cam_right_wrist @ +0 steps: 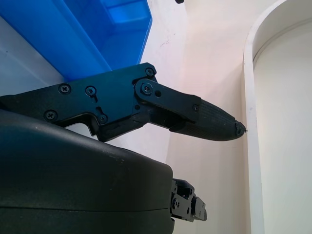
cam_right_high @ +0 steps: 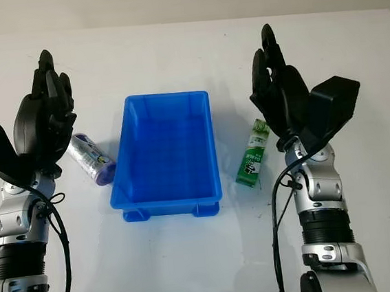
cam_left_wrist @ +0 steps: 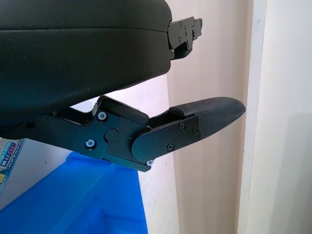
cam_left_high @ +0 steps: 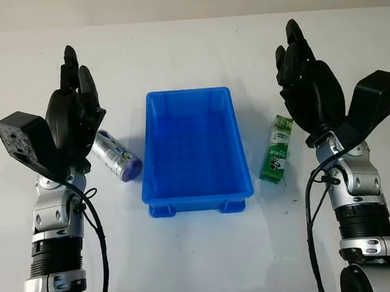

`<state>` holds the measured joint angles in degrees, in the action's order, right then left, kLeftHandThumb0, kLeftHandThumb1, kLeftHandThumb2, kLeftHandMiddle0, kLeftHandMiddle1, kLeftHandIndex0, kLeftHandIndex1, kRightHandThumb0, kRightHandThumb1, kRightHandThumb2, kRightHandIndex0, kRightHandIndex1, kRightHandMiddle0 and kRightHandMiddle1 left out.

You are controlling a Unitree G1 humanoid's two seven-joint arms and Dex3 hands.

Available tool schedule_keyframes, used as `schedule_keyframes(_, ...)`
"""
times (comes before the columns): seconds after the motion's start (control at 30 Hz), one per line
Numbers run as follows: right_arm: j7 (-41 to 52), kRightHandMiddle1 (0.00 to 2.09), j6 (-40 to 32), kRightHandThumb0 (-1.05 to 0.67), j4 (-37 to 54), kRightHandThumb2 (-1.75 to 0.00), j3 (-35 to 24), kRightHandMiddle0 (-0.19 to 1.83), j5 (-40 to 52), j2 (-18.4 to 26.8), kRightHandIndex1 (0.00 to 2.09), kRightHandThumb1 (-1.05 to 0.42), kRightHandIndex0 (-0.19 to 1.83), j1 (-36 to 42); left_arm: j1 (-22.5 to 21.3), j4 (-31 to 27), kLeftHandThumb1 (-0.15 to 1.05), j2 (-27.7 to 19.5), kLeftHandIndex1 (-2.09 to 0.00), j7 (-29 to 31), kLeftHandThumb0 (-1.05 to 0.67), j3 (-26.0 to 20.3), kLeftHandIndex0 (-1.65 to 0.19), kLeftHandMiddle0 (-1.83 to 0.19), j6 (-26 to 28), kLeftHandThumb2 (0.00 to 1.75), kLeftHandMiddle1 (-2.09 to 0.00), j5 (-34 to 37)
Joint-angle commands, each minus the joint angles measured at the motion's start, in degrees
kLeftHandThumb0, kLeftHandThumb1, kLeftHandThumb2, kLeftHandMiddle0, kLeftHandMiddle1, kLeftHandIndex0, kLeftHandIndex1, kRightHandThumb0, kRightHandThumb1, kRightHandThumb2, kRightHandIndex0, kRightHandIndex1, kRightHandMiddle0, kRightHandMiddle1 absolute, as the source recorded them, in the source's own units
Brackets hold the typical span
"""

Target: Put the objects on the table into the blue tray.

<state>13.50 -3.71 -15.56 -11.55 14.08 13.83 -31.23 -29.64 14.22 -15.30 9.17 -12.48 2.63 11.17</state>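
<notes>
Tray (cam_left_high: 197, 187) sits between bottle (cam_left_high: 115, 156) and carton (cam_left_high: 276, 150).

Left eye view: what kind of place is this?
Probably a lab test bench: a plain white table, one blue tray centred, a purple-capped bottle and a green carton beside it, left robot hand and right robot hand open above.

Beside my black left hand (cam_left_high: 74, 109) lies a silver, purple-capped tube (cam_left_high: 116, 155); beside my black right hand (cam_left_high: 310, 90), a green-and-white carton (cam_left_high: 276, 150); between them, a blue tray (cam_left_high: 158, 184).
</notes>
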Motion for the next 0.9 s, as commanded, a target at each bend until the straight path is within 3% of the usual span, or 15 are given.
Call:
schedule_keyframes(0.0,0.1,0.0,0.2,-0.77,1.5,-0.73,0.0,-0.19,-0.1,0.2,0.0,-1.05,-0.19,0.6,0.3,-1.3,1.05,-0.2,0.0,0.1,-0.76,-0.2,0.19,0.19,0.1,0.74,0.0,0.1)
schedule_keyframes(0.43,1.0,0.0,0.1,-0.76,-0.8,-0.72,-0.6,-0.19,0.2,0.9,0.0,-1.05,-0.19,-0.2,-1.6,1.1,1.05,0.0,0.0,0.3,-0.78,0.3,0.19,0.19,0.7,0.72,0.0,-0.1)
schedule_keyframes(0.53,1.7,0.0,-1.0,-0.77,-0.5,-0.64,-1.7,-0.19,1.1,2.0,0.0,-1.05,-0.19,-1.0,-1.6,1.1,1.05,0.2,0.0,0.1,-0.77,0.0,0.19,0.19,0.3,0.73,0.0,0.1)
schedule_keyframes(0.7,5.6,0.01,-0.3,-0.69,-0.6,-0.41,-1.9,-0.18,0.1,7.3,0.01,-1.05,-0.18,-3.2,-1.0,0.3,1.05,0.2,0.0,-0.4,-0.78,-0.1,0.19,0.19,0.6,0.72,0.0,0.1)
schedule_keyframes(0.8,6.9,0.05,0.0,-0.65,-0.9,-0.28,-1.2,-0.1,-1.8,10.2,0.06,-1.05,-0.09,-4.5,-0.9,0.2,1.05,0.1,0.0,-0.2,-0.77,-0.2,0.19,0.19,0.4,0.72,0.0,0.3)
schedule_keyframes(0.87,8.8,0.13,2.6,-0.63,-2.0,-0.16,0.9,0.02,-6.5,15.1,0.14,-1.05,0.07,-6.0,-1.1,0.4,1.05,0.0,0.0,-0.1,-0.76,-0.3,0.19,0.19,0.0,0.72,0.0,0.2)
